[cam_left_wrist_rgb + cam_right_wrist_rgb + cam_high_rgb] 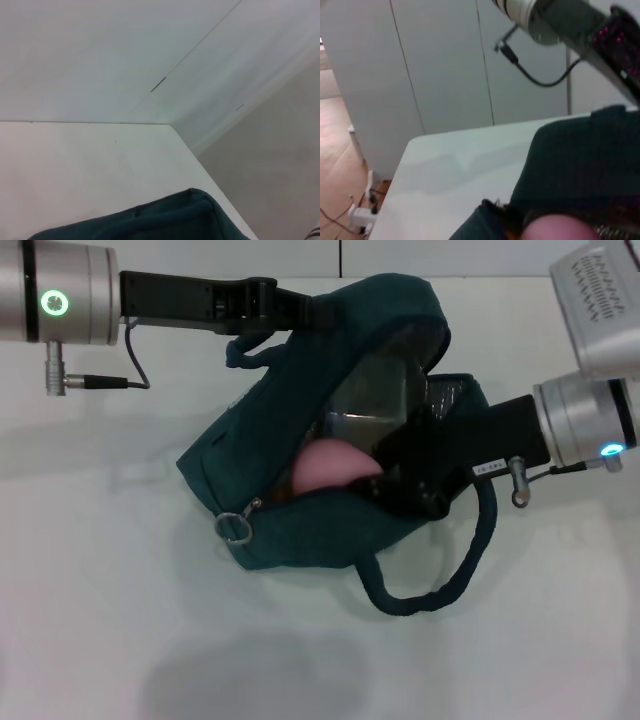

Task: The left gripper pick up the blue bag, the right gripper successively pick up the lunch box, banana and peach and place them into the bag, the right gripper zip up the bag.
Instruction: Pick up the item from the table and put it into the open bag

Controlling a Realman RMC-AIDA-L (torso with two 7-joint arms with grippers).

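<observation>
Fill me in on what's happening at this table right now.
The left gripper holds the blue bag up by its far edge, keeping the mouth open. The right gripper reaches into the opening, beside the pink peach already sitting inside. The zipper pull hangs at the near end; the bag is not yet zipped.

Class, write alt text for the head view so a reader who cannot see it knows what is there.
A blue bag lies open on a white table, a pink peach showing in its mouth. The left tool is at its far edge and handle; the right tool reaches into the opening.
</observation>
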